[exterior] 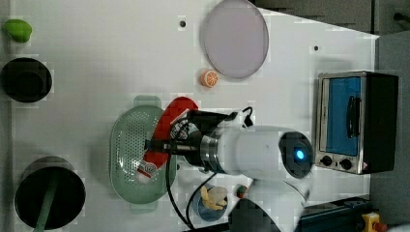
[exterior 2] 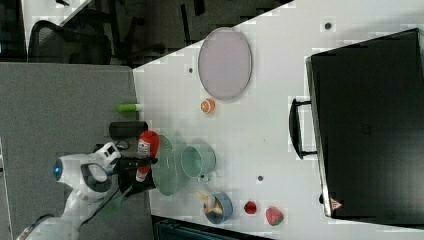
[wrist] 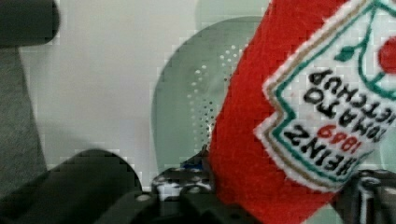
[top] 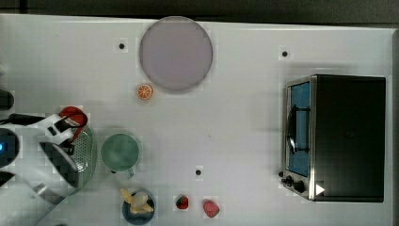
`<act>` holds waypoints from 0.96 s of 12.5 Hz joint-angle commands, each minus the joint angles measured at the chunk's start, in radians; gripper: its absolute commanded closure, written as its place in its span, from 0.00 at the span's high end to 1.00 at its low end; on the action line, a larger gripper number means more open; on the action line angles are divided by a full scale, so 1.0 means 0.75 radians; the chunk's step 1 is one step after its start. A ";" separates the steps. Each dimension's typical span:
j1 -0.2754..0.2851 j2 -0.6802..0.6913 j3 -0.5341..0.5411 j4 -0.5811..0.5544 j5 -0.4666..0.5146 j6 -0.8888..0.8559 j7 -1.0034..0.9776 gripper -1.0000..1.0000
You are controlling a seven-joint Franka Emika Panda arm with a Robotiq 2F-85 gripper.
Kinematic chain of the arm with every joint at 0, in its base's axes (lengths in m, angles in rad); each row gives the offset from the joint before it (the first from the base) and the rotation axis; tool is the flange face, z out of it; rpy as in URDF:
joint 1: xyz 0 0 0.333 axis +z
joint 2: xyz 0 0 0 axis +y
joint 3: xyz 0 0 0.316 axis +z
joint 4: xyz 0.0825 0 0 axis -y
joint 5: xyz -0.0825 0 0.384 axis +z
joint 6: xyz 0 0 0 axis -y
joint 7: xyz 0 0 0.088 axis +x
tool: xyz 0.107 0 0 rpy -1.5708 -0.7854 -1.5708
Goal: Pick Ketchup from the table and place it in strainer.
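While the white arm reaches over the strainer [exterior: 126, 159], its end effector [exterior: 162, 145] is closed around the Ketchup [exterior: 167, 133], the bottle lying tilted between the fingers above the pale green basin. In the left view its red end pokes past the strainer's rim towards the orange slice [exterior: 209, 78], while its narrow end hangs over the holes. In the top view's left part, the round green cup [top: 120, 151] stands just beside the strainer on the surface [top: 244, 127]
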 commanded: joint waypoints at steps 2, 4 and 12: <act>0.019 0.009 0.010 0.009 -0.055 0.032 0.108 1.00; 0.013 -0.032 0.008 0.008 -0.054 0.014 0.110 1.00; -0.254 -0.496 -0.085 0.017 -0.041 -0.393 0.115 1.00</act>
